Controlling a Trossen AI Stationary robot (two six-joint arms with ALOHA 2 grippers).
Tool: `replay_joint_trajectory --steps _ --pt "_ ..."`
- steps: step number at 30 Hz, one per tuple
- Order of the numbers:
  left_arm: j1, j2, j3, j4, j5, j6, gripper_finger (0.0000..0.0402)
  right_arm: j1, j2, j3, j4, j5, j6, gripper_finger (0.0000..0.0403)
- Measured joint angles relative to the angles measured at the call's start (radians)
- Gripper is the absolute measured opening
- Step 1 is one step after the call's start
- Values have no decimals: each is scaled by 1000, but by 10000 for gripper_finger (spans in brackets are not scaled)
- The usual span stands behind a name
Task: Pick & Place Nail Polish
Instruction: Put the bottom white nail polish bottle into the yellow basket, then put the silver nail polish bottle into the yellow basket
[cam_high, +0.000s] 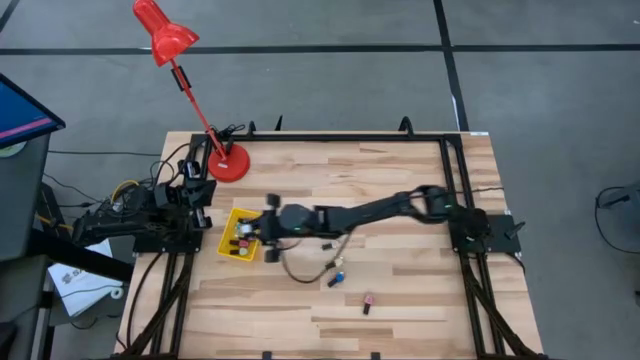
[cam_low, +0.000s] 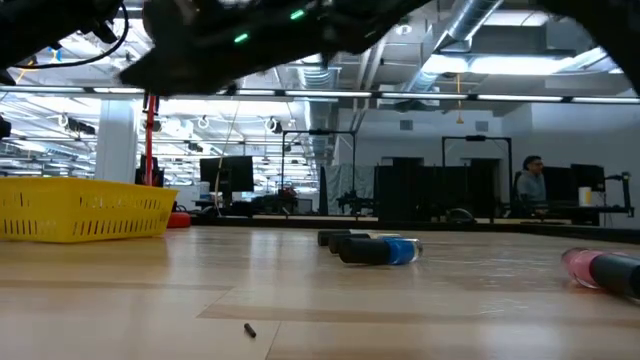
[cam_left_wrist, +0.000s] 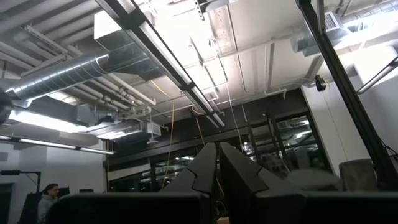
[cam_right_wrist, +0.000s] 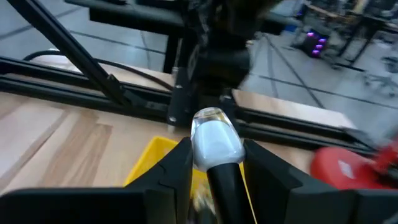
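Right tool (cam_high: 262, 228) reaches across tabletop (cam_high: 400, 290), over yellow basket (cam_high: 226, 236). Right wrist view alone shows its fingers clamped on white bottle (cam_right_wrist: 215, 144), dark cap toward camera. High view: blue bottle (cam_high: 336, 279) and pink bottle (cam_high: 367, 303) lying loose, well apart from basket. Left tool (cam_left_wrist: 219, 168) parked at left edge, fingers pressed together, pointing at ceiling.

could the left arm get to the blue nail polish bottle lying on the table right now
Probably not easily. The left gripper is parked at the table's left edge, pointing up at the ceiling. The blue nail polish bottle lies past the yellow basket, and the right arm's gripper and body stretch across between.
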Motion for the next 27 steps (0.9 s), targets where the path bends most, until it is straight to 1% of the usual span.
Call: replay_joint_trajectory --steps 4,7,10,11,13,19,23,27 --pt "0 0 0 0 0 0 14 -15 183 262 -110 -64 20 113" --pt "0 0 0 0 0 0 14 -25 295 439 -213 -74 27 113" --pt "0 0 0 0 0 0 14 -26 388 579 -326 -74 30 113" --pt "0 0 0 0 0 0 14 -26 403 588 -337 -74 32 113" --pt "0 0 0 1 0 0 14 -26 408 557 -311 -74 47 113" --pt "0 0 0 4 0 0 14 -31 407 559 -381 -74 72 119" --pt "0 0 0 4 0 0 14 -32 407 558 -383 -72 73 144" --pt "0 0 0 4 0 0 14 -31 407 558 -384 -73 72 185"
